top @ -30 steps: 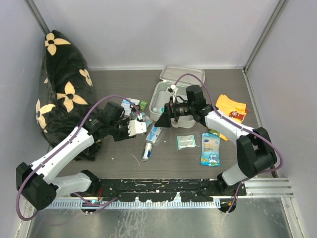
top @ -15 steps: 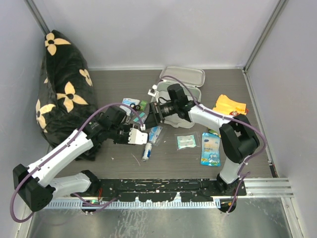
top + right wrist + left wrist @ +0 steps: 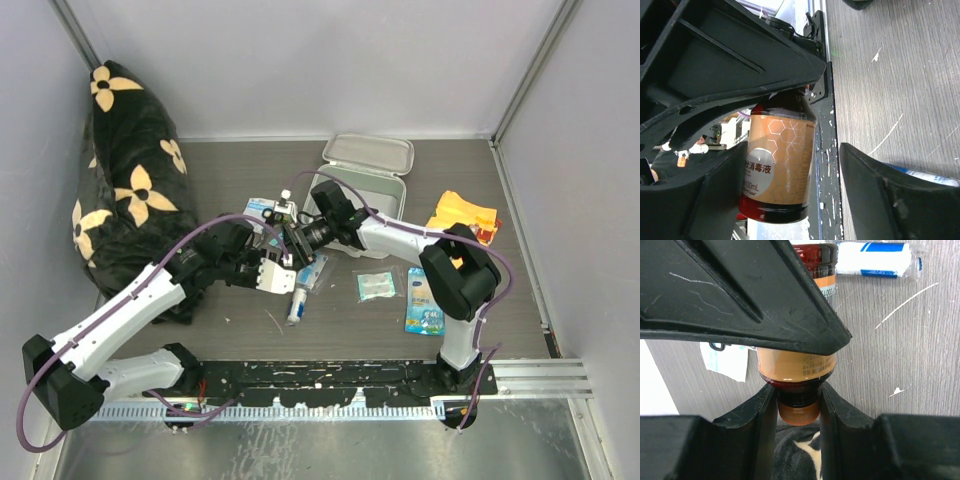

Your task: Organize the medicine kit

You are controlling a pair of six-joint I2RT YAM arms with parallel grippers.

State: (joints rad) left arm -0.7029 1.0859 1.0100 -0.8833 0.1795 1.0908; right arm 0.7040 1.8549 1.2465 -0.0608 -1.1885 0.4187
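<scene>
**A:** Where is the bottle (image 3: 780, 165) right now?

**B:** Off the worktop (image 3: 250, 165), held up between the two arms. The left pincer (image 3: 797, 394) is clenched on its neck, by the cap. The left wrist view shows both fingers pressed against it.

**A:** And the right pincer (image 3: 792, 150)?

**B:** Spread, with one finger on each side of the labelled body. There is a plain gap on one side, so I'd say it has no hold yet.

**A:** Which way does the bottle run?

**B:** Its long axis lies in line with both pincers. The cap end points toward the left wrist and the base toward the right wrist, deep between the right fingers. The right one should only need to close, with no turning that I can see.

**A:** Where is the medicine kit (image 3: 396, 192) from there?

**B:** It sits farther from the arm bases and to the right of the handover spot, near it but apart. It stands open, with its lid (image 3: 368, 156) tipped back on the far side. The right forearm passes over its near-left corner.

**A:** So which arm is nearer?

**B:** The right, clearly. My guess is that the right closes on the body, the left lets go, and the right then draws back toward the open kit. The risk is the left releasing before the right has a firm hold.
</scene>
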